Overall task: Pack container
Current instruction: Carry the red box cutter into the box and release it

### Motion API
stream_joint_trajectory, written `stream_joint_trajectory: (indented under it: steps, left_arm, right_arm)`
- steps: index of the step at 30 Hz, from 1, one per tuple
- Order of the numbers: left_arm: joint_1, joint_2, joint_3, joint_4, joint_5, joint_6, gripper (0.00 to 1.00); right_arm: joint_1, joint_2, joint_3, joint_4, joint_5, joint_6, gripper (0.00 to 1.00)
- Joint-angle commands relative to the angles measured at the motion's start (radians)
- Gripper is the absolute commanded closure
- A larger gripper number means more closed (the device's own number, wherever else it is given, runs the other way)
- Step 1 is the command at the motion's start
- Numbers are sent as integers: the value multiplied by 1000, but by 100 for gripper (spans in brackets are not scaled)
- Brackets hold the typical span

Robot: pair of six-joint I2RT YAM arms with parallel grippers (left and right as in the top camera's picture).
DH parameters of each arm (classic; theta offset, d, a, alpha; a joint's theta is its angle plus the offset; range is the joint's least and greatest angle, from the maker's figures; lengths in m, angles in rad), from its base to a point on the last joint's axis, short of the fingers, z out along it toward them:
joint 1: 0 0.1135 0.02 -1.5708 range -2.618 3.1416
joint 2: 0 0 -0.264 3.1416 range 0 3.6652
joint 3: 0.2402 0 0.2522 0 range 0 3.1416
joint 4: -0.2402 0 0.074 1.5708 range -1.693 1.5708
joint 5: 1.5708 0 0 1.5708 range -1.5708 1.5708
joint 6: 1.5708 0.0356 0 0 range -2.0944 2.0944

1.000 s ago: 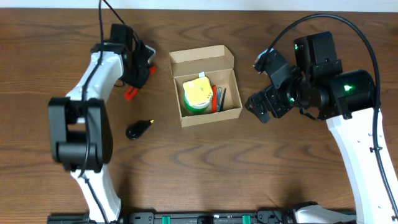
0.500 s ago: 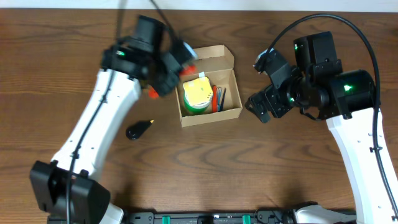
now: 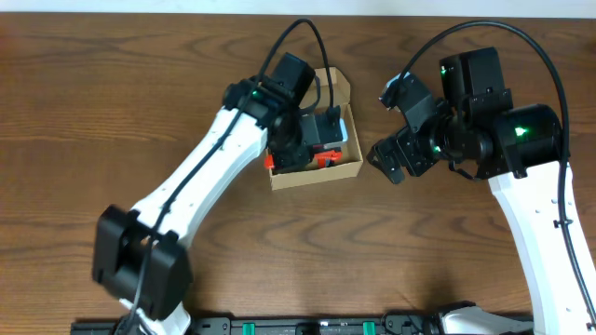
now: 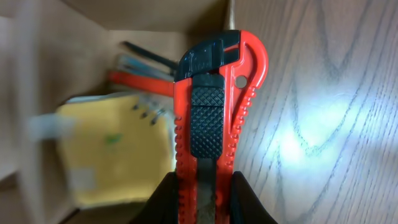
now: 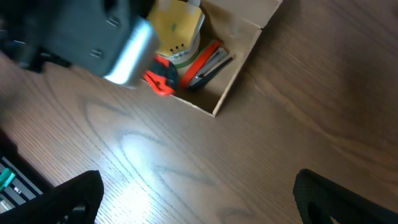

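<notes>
Left fingers point(image 4: 163, 202) pinch a red cutter point(image 4: 214, 112) over the container's point(image 3: 317, 177) wall; right fingers point(image 5: 68, 199) gape empty. Released here, it could clip the wall, tumbling out

Dark brown wood-grain table point(image 3: 56, 140), bright glare patch point(image 4: 323, 124) on it, pale strip point(image 3: 93, 6) along far edge, black rail point(image 3: 279, 327) nearside

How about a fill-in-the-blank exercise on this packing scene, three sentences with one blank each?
1. The left gripper grips a box cutter coloured black and ____.
2. The right gripper holds nothing; its jaws stand ____.
3. Only the ____ arm reaches over the open container.
Missing words: red; open; left.
</notes>
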Motion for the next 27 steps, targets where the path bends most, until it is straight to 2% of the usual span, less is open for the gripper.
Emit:
stream_joint_trajectory:
  steps: [1, 9, 19, 20, 22, 24, 27]
  left_arm:
    - [0, 46, 2, 7, 58, 29, 94]
    - [0, 63, 2, 74, 58, 29, 94]
    - [0, 63, 2, 79, 107, 28, 94]
    - [0, 63, 2, 76, 106, 27, 86]
    - [0, 62, 2, 76, 106, 0, 56]
    - [0, 62, 2, 78, 102, -27, 43]
    - [0, 62, 3, 77, 99, -44, 37]
  right_arm:
    - [-4, -15, -3, -1, 3, -15, 1]
    - [-4, -15, -3, -1, 2, -15, 1]
    - [-4, -15, -3, -1, 2, -15, 1]
    - [-4, -15, -3, -1, 3, -15, 1]
    - [-4, -15, -3, -1, 2, -15, 1]
    - [-4, -15, -3, -1, 3, -15, 1]
    - [-4, -15, -3, -1, 3, -15, 1]
